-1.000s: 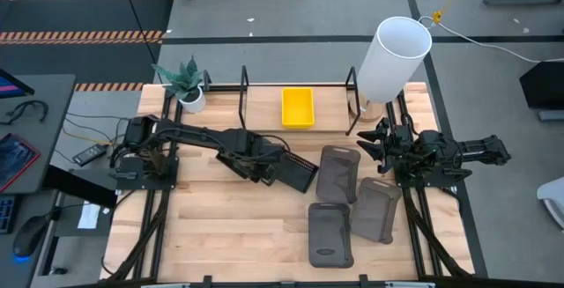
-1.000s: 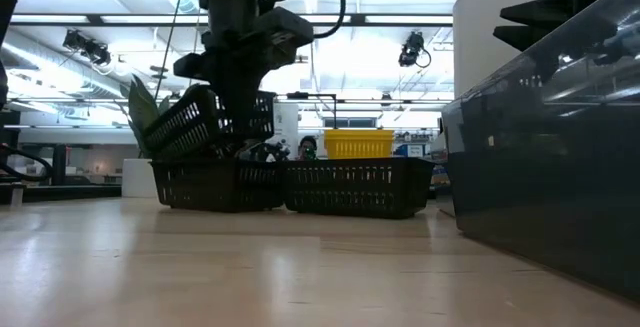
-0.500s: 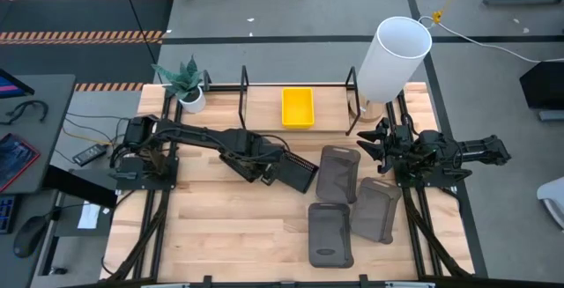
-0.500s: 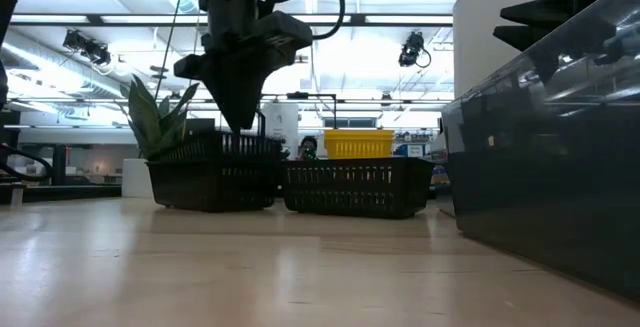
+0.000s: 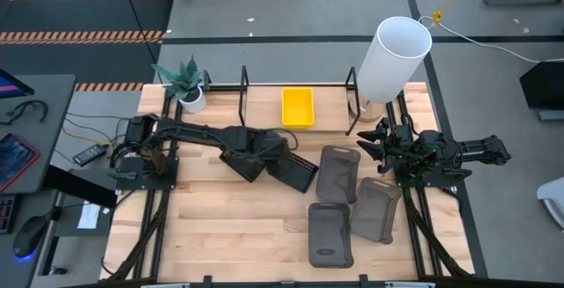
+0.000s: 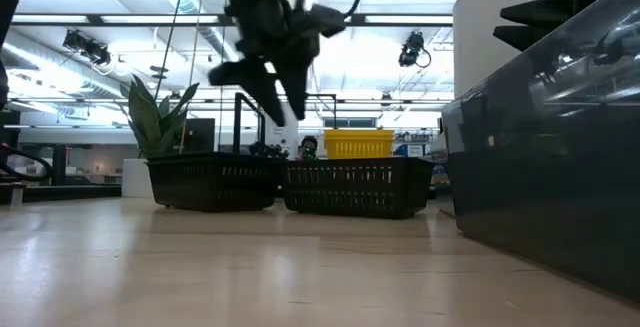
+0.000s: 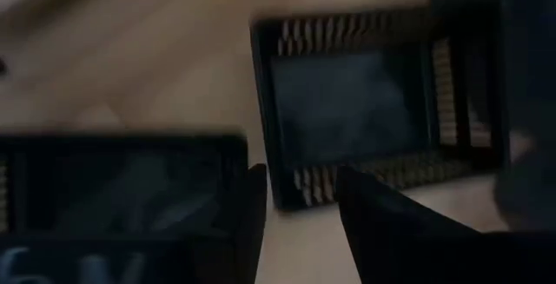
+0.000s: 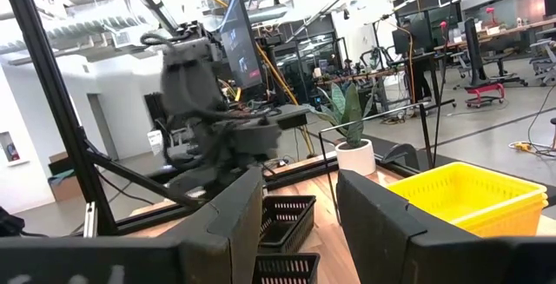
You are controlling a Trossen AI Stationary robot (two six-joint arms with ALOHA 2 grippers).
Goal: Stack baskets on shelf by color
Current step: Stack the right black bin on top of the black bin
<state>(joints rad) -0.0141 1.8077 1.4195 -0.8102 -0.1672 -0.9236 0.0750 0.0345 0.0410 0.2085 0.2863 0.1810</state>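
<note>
On the wooden table [image 5: 220,226], the left gripper [image 6: 278,107] is hovering open-fingered over light, stiff black slatted baskets [image 6: 290,184], best pinched by a rim, while the right gripper [image 5: 374,140] is waiting open beside the white cylinder [image 5: 393,56].

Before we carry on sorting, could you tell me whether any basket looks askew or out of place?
The three dark grey baskets lie scattered at differing angles on the table's right side, partly overlapping. The black baskets sit level and the yellow baskets square on the shelf.

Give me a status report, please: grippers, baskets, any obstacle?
Left gripper open, empty, above the black baskets. Right gripper open, parked at table's right. Yellow baskets on shelf; grey baskets on table. No obstacle seen.
</note>
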